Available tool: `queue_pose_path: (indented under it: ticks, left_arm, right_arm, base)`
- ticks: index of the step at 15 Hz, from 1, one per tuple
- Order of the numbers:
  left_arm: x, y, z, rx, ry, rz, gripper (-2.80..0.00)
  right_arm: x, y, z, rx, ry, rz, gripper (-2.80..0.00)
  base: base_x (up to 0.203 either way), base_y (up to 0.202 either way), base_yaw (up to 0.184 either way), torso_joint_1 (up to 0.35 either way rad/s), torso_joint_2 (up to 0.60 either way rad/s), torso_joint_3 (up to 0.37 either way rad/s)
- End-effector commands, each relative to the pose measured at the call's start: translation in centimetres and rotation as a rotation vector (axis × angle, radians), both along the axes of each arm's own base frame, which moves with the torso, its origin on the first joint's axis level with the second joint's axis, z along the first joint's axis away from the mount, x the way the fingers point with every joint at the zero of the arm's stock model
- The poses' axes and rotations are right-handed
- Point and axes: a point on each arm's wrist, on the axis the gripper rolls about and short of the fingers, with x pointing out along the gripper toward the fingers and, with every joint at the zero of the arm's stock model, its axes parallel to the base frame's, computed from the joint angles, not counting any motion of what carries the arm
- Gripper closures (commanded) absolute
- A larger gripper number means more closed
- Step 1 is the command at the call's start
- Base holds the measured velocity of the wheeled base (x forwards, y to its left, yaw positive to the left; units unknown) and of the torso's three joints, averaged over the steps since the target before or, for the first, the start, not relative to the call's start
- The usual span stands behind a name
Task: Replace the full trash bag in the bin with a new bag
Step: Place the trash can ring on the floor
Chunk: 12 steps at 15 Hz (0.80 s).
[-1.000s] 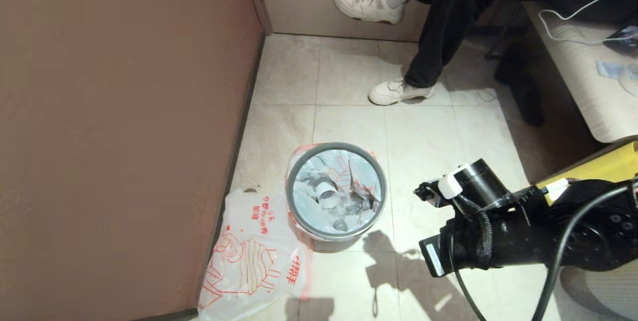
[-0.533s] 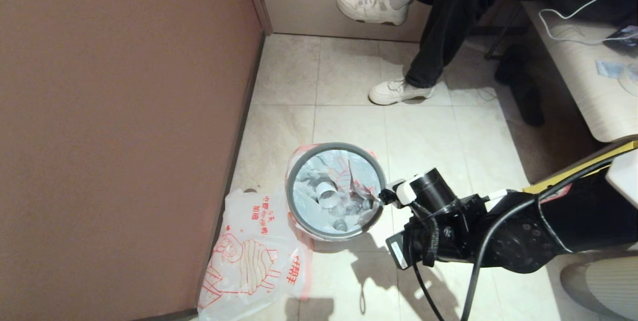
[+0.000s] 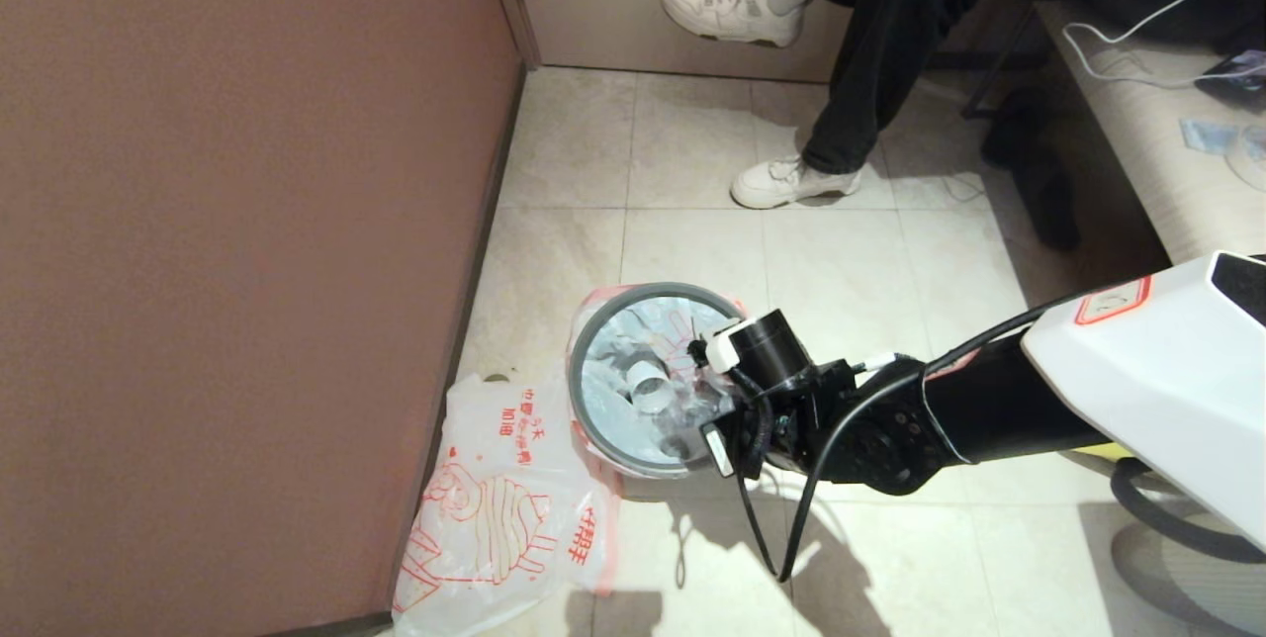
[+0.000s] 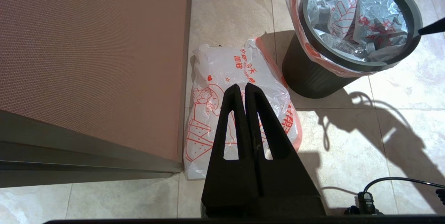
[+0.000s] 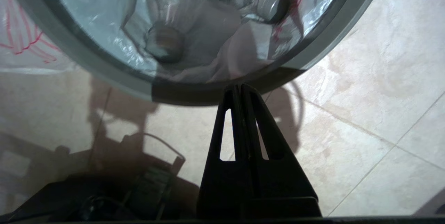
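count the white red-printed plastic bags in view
2: the full trash bag lines the bin, held under its grey ring; the new bag lies flat on the floor beside the bin, against the wall.

Glossy crinkled plastic new bag

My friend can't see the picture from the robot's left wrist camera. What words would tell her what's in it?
The robot's left gripper, fingers shut, hangs over a flat new bag with red cartoon print on the tiled floor, beside a brown wall. Next to the bag stands a dark round bin with a grey ring, lined by a full trash bag.
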Motion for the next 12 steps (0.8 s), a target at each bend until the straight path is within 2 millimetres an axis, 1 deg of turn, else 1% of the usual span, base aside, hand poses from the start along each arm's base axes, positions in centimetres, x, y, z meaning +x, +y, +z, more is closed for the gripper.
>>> queue_pose_path:
  ticks: [1, 3, 5, 6, 9, 12]
  left_arm:
    - [0.0, 0.0, 0.0, 0.0, 0.001, 0.0, 0.0]
    - [0.0, 0.0, 0.0, 0.0, 0.0, 0.0, 0.0]
    - [0.0, 0.0, 0.1, 0.0, -0.014, 0.0, 0.0]
    - [0.0, 0.0, 0.0, 0.0, 0.0, 0.0, 0.0]
    - [0.0, 0.0, 0.0, 0.0, 0.001, 0.0, 0.0]
    - [0.0, 0.0, 0.0, 0.0, 0.0, 0.0, 0.0]
  right_arm:
    - [1.2, 0.3, -0.8, -0.022, -0.012, -0.013, 0.0]
    - [2.7, 0.0, -0.3, -0.051, -0.057, -0.04, 0.0]
    - [4.2, -0.6, -0.6, -0.171, -0.104, -0.114, 0.0]
    - [4.8, -0.5, -0.5, -0.181, -0.12, -0.127, 0.0]
    - [5.7, -0.2, 0.9, -0.168, -0.166, -0.136, 0.0]
    - [6.8, -1.4, 0.5, -0.209, -0.157, -0.152, 0.0]
  base:
    - [0.0, 0.0, 0.0, 0.0, 0.0, 0.0]
    - [0.0, 0.0, 0.0, 0.0, 0.0, 0.0]
    - [0.0, 0.0, 0.0, 0.0, 0.0, 0.0]
    - [0.0, 0.0, 0.0, 0.0, 0.0, 0.0]
    - [0.0, 0.0, 0.0, 0.0, 0.0, 0.0]
    - [0.0, 0.0, 0.0, 0.0, 0.0, 0.0]
